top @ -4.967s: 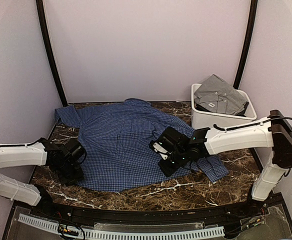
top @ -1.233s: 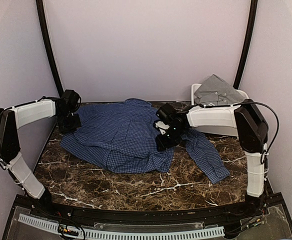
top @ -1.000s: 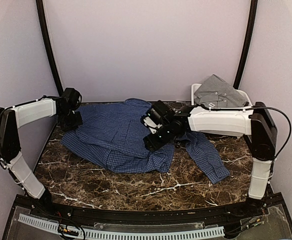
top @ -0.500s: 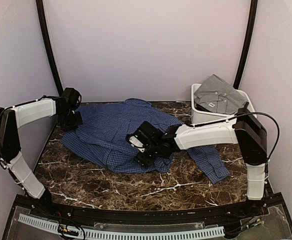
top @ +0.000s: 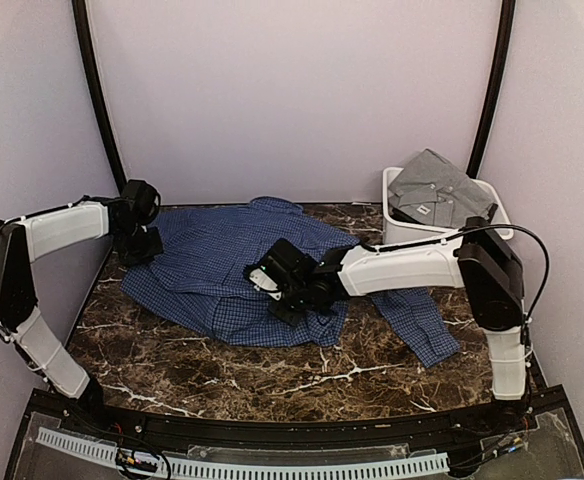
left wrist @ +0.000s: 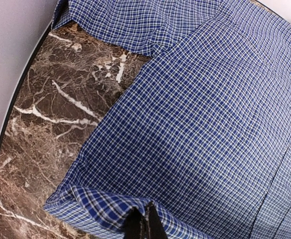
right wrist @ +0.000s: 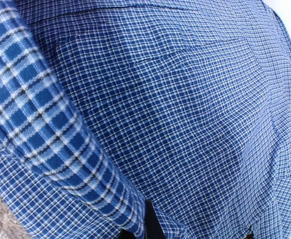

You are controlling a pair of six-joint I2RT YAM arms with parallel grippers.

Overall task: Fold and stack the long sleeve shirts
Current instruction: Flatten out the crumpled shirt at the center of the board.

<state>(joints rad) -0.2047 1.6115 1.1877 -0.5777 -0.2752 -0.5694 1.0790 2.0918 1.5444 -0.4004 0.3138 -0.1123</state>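
Right gripper [top: 284,300]: jaws closed tight on a raised fold of the blue shirt [top: 212,265], close to the near hem, around the middle of the table [top: 272,385]. In the right wrist view: checked cloth across the whole frame, one thick ridge of it running down to the dark fingertips at the bottom edge.

Table: dark marble pattern with white veins, bare strip along the near side.

Sleeve [top: 417,320]: trailing toward the near right, flat on the marble.

Blue shirt, main body: spread over the middle and left of the table, doubled over on the left side, rumpled around the right gripper.

Left gripper [top: 144,248]: farther back, at the left edge of the table, jaws closed on the folded-over edge of the blue shirt. In the left wrist view: hem curled up to the fingertips, marble visible beside it.

Bin [top: 404,238]: white, at the far right of the table.

Grey shirt [top: 437,185]: lying in the bin, tilted, rising above the rim.
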